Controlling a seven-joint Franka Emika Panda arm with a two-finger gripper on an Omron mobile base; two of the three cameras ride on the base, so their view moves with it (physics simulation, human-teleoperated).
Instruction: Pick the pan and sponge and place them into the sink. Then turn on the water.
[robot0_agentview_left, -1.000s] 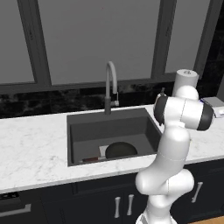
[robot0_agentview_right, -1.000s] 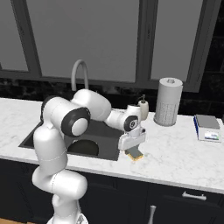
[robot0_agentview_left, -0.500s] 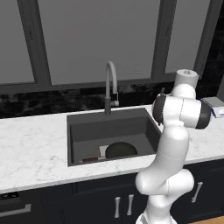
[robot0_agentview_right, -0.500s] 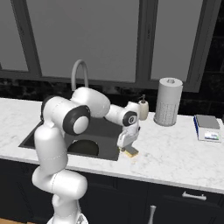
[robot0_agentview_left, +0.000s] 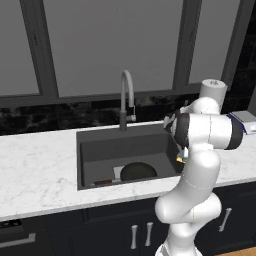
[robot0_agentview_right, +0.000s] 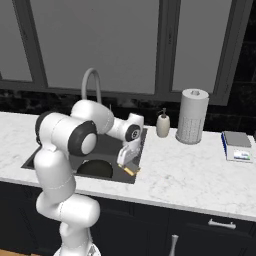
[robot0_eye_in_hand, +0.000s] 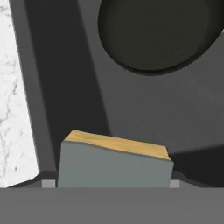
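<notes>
So the white marble worktop runs across the whole scene, with the big dark grey sink set into it and the tall arched faucet standing at the back rim. No stream coming out of the spout as far as I can see. The white arm bends over the sink's right edge. On the worktop further right are a paper towel roll, a small soap bottle and a blue-and-white flat thing. The black pan is sitting on the sink floor near the front, handle pointing left. The end effector hangs just over the sink's right front corner and has the yellow sponge pinched between its fingers, jaws spread wide around it; in the hand view the sponge sits over the basin floor, near the pan, not resting on anything.
</notes>
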